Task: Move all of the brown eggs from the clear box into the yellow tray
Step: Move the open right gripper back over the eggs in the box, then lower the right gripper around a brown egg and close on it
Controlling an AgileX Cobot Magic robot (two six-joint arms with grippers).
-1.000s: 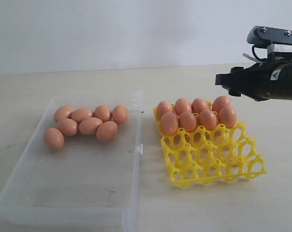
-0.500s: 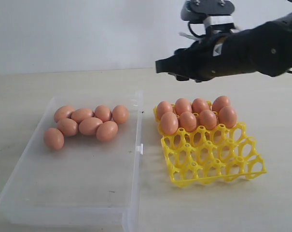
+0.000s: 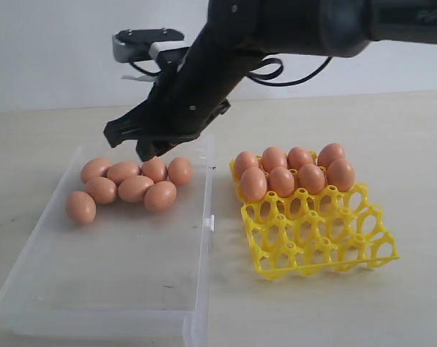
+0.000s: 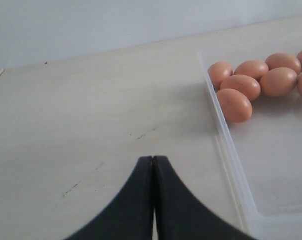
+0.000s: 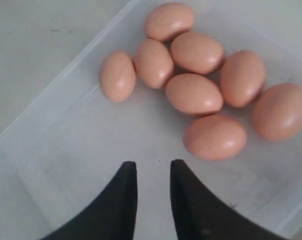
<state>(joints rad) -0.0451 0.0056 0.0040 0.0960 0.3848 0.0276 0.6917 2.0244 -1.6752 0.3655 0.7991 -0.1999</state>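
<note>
Several brown eggs (image 3: 131, 186) lie bunched at the far end of the clear box (image 3: 117, 267). Several more eggs (image 3: 294, 172) fill the two far rows of the yellow tray (image 3: 319, 242). My right gripper (image 3: 131, 144) reaches across the middle and hangs just above the bunch in the box. In the right wrist view the right gripper (image 5: 152, 164) is open with a narrow gap and nothing between its fingers, over the bare box floor (image 5: 66, 145) beside the eggs (image 5: 193, 92). My left gripper (image 4: 153, 159) is shut and empty over the table, beside the box wall (image 4: 230, 150).
The near two rows of the tray (image 3: 326, 253) have open cells. The near half of the box floor is bare. The pale table (image 3: 391, 137) runs back to a white wall. My right arm (image 3: 276, 29) spans the air above the tray's far side.
My right arm swung from the right of the tray, across it, to above the eggs in the clear box. Its jaws narrowed on the way. Eggs and tray have not moved.
</note>
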